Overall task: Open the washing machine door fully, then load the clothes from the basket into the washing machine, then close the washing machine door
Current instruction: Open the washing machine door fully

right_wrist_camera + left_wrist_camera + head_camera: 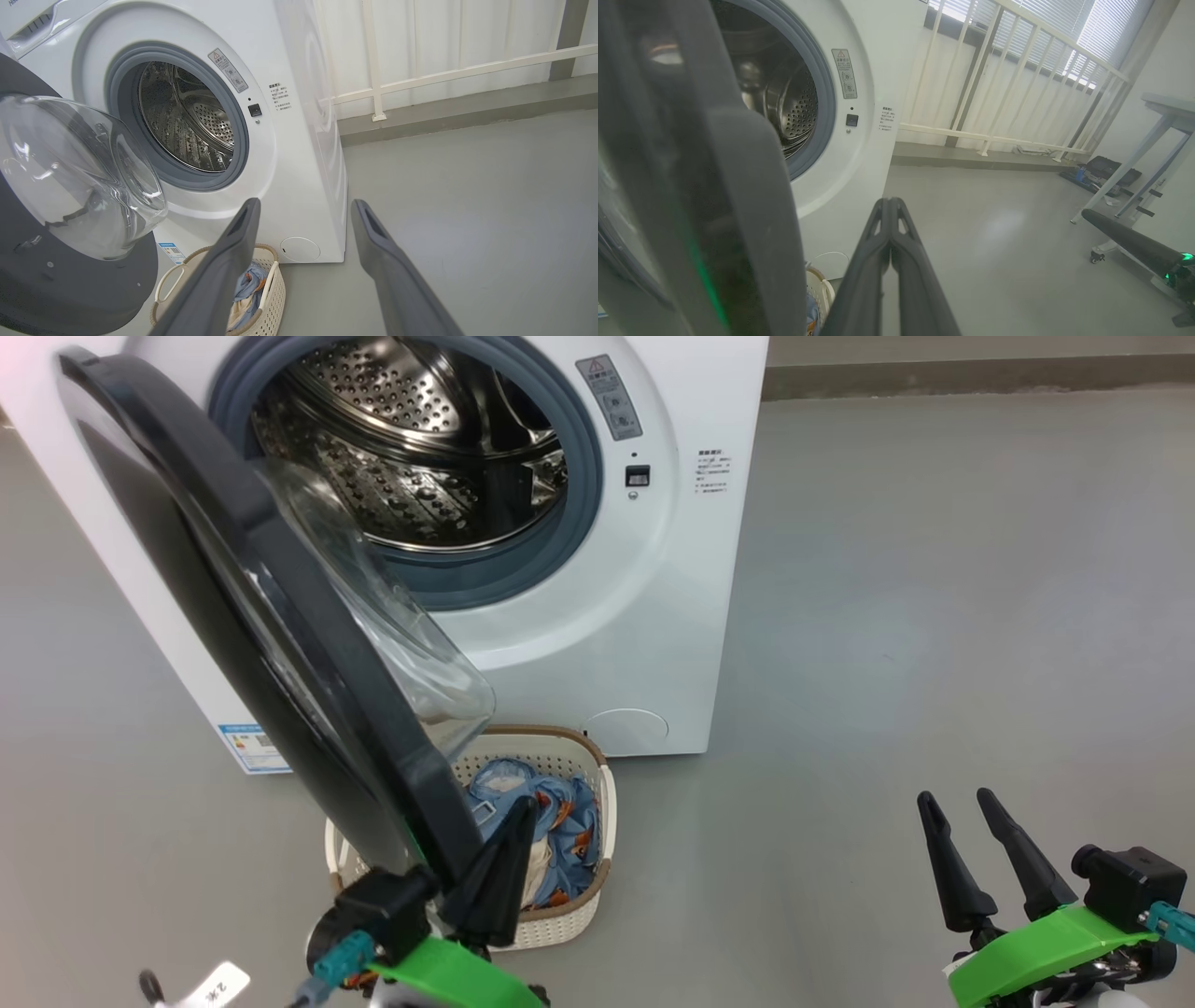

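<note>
Beside the closed left tool [521, 807] hangs the washing machine door [373, 756].

My left gripper [525, 805], tapered black fingers [495, 887], green bracket [457, 975], teal connector [341, 959], my right gripper [954, 795] in matching colours, black camera block [1134, 877]

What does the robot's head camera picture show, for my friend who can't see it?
A white washing machine stands with its round black-rimmed door swung partway open. Below the door, a cream basket on the grey floor holds blue clothes. The left gripper, shut, is beside the door's lower edge; the right gripper is open at lower right.
</note>
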Controlling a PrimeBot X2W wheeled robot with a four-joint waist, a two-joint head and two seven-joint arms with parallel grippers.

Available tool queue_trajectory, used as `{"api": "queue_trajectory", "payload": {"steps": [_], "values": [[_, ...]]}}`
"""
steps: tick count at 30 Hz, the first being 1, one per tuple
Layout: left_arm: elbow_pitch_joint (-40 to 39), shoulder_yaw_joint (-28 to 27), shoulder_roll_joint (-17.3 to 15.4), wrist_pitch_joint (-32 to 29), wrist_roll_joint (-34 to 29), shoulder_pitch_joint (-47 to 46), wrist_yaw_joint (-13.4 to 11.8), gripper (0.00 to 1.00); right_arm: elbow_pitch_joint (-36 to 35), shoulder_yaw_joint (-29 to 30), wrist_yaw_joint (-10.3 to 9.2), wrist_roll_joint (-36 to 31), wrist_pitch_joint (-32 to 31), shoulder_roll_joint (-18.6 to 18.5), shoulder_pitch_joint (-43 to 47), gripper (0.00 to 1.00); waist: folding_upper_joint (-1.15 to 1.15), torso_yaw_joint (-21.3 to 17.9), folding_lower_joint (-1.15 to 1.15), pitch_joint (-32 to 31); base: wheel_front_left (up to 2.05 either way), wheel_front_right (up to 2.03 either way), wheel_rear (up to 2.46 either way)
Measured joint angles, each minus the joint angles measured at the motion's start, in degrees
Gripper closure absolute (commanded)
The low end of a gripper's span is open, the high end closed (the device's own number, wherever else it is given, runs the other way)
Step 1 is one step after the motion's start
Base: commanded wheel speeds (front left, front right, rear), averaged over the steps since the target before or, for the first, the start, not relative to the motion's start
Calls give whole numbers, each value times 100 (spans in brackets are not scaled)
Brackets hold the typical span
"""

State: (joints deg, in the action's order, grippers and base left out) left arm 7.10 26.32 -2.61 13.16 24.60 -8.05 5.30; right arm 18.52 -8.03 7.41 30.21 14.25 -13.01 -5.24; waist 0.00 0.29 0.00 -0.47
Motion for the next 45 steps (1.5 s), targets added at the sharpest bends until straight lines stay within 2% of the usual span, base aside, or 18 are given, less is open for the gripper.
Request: {"api": "queue_trajectory", "payload": {"steps": [8, 18, 27, 37, 45], "values": [[770, -51, 5, 98, 392, -394, -152, 100, 41, -96, 0, 20, 0, 3, -2, 0, 0, -130, 0, 52, 0, 0, 0], [947, -294, 130, 105, 436, -399, -200, 100, 49, 9, 0, 30, 0, 27, -2, 0, 0, 6, 0, 84, 0, 0, 0], [705, -409, 143, 105, 297, -254, -193, 100, 63, 20, 0, 30, 0, 87, -2, 0, 0, 368, 0, 92, 0, 0, 0], [514, -438, 19, 107, 223, -77, -202, 100, 79, 36, 0, 30, 0, 112, -2, 0, 0, 881, 0, 96, 0, 0, 0], [413, -559, -168, 145, 226, 103, -361, 100, 80, 51, 0, 30, 0, 112, -1, 0, 0, 1324, 0, 52, 0, 0, 0]]}}
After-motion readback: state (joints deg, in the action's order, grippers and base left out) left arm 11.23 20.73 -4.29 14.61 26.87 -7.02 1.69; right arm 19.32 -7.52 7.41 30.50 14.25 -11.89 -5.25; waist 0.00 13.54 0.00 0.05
